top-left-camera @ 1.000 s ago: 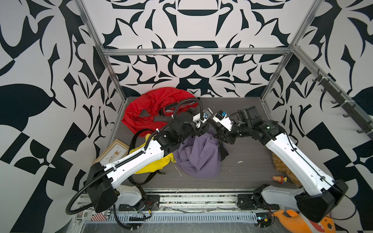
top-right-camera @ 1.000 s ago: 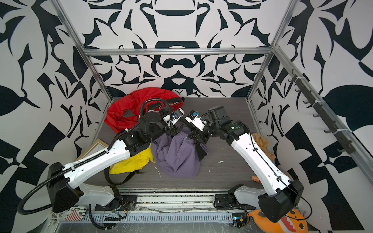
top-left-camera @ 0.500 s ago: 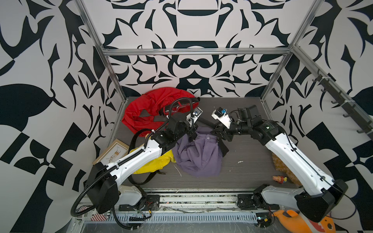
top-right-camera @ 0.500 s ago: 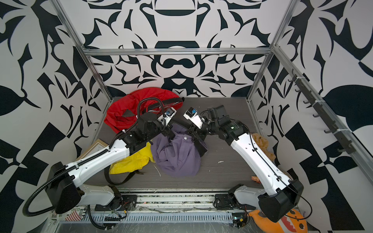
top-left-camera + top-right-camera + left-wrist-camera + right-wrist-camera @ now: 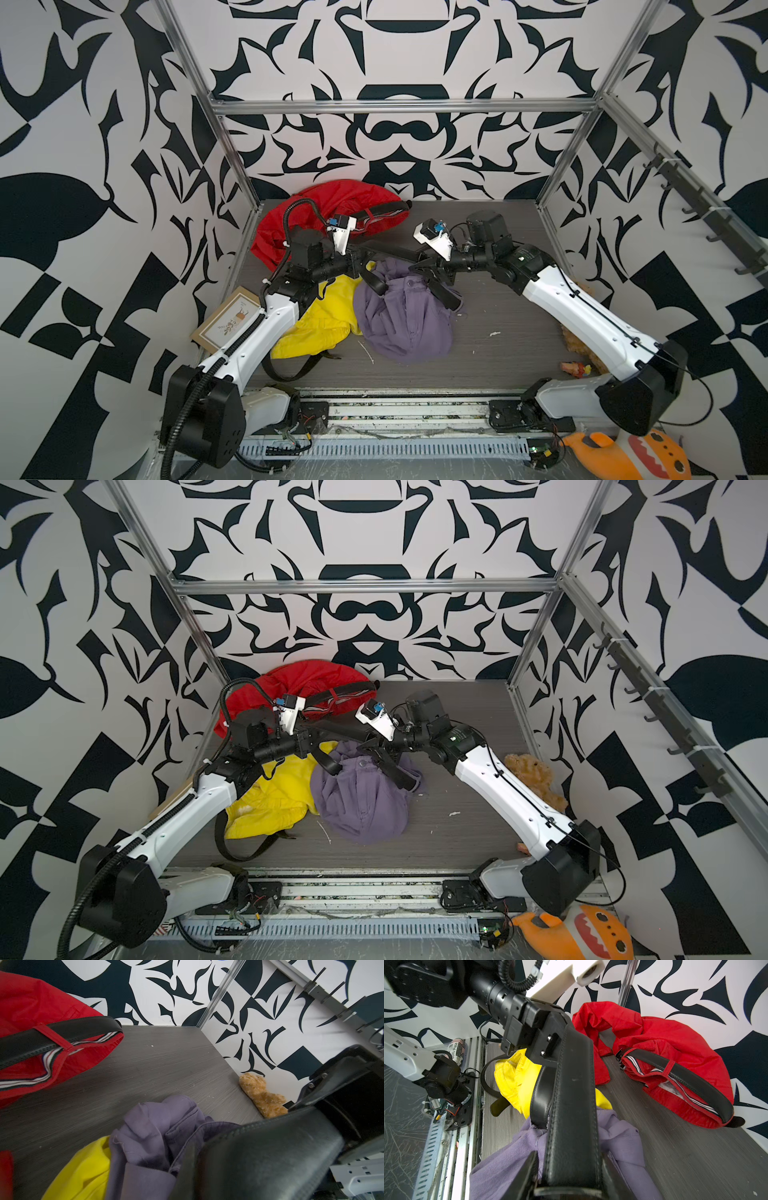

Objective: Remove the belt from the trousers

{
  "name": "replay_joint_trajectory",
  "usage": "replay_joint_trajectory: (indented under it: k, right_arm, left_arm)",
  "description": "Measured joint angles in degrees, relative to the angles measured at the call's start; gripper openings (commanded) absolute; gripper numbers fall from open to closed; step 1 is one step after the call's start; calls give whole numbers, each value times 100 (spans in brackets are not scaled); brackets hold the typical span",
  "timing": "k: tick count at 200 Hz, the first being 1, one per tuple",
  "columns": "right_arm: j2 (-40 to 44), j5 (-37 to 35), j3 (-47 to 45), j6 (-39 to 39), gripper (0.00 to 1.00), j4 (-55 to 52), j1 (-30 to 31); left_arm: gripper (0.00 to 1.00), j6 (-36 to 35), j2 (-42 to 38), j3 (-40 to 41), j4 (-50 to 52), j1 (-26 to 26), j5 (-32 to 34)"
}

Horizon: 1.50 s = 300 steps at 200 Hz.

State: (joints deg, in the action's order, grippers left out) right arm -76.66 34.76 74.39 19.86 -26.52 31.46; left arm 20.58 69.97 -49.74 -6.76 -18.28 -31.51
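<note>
The purple trousers [image 5: 405, 320] lie bunched in the middle of the grey floor, seen in both top views [image 5: 361, 800]. Their black belt [image 5: 390, 249] stretches above them between my two grippers. My left gripper [image 5: 361, 259] is shut on one stretch of it, and a short piece hangs below. My right gripper [image 5: 424, 264] is shut across the belt's width, with the free end dangling beside the trousers. In the right wrist view the belt [image 5: 571, 1105] runs from my right gripper [image 5: 571, 1184] up to the left one [image 5: 548, 1043]. In the left wrist view the belt [image 5: 259, 1157] hides the left jaws.
Red trousers [image 5: 332, 212] with their own black belt lie at the back left. Yellow trousers [image 5: 320, 324], also belted, lie left of the purple ones. A framed picture [image 5: 228, 322] leans at the left wall, a teddy [image 5: 536, 777] sits at the right wall, an orange plush [image 5: 623, 457] sits outside the front.
My left gripper has shut on the belt and drawn back to the left. The right gripper has followed left less far, so the belt now spans the widened gap between them.
</note>
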Motion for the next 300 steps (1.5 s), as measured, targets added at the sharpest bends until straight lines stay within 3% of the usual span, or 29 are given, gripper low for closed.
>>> replay_joint_trajectory:
  k: [18,42,54,66,78,101,143,189,201,219,234,271,300]
  right_arm:
    - [0,-15,15,-22,0,-57,0]
    - [2,-109,205,-48,0,-605,-162]
    - [2,-129,330,-48,0,-911,-291]
    - [-2,-170,476,-37,0,-1263,-387]
    - [-22,-205,669,-15,0,-1657,-457]
    - [-146,-247,1093,50,0,-2238,-481]
    - [-229,-282,1346,136,0,-2850,-474]
    - [-334,-299,1506,157,0,-3093,-446]
    - [-343,-304,1532,160,0,-3123,-435]
    - [-343,-313,1550,162,0,-3156,-433]
    - [-343,-380,1547,142,0,-3270,-437]
    - [-310,-409,1447,109,0,-3130,-431]
    - [-238,-372,1241,81,0,-2509,-365]
  left_arm:
    - [0,-116,44,-144,111,-68,55]
    - [0,-597,260,-649,520,-702,1064]
    - [36,-769,413,-846,584,-964,1504]
    - [61,-887,479,-892,629,-1078,1908]
    - [74,-981,479,-890,765,-1082,2282]
    - [88,-1443,415,-920,944,-1196,2874]
    - [100,-2892,181,-1502,1084,-1875,3473]
    - [100,-4597,402,-1980,1058,-2719,3604]
    - [87,-4870,590,-2041,1056,-2850,3626]
    - [33,-5180,837,-2074,1058,-2964,3635]
    - [0,-5257,944,-2085,1043,-2975,3729]
    - [0,-5093,892,-1897,807,-2833,3807]
    - [0,-4277,721,-1471,844,-2188,3132]
